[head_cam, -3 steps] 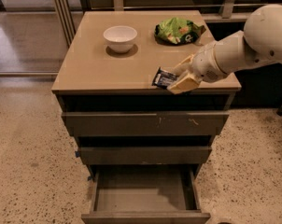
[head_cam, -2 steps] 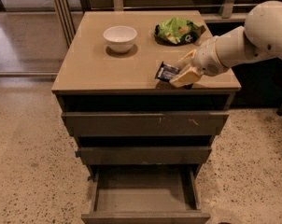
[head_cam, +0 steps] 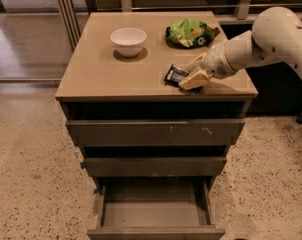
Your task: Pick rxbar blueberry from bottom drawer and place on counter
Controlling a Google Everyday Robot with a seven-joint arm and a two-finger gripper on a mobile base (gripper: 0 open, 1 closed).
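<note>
Placing step: the gripper [head_cam: 185, 80] sits low over the front right of the bench [head_cam: 101, 69], fingers [head_cam: 195, 78] pinching the rxbar blueberry [head_cam: 174, 74] at its surface; next, I judge, they should spread and lift away.

1 high frontal view down over counter [head_cam: 101, 69] and bottom drawer [head_cam: 153, 214], pincer [head_cam: 187, 75] at counter's right.

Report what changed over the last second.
The end effector, with the rxbar blueberry at its tip, shifted slightly inward over the counter, away from its front edge. Whether the bar has been let go cannot be told. The white bowl, the green snack bag and the pulled-open bottom drawer stayed put.
</note>
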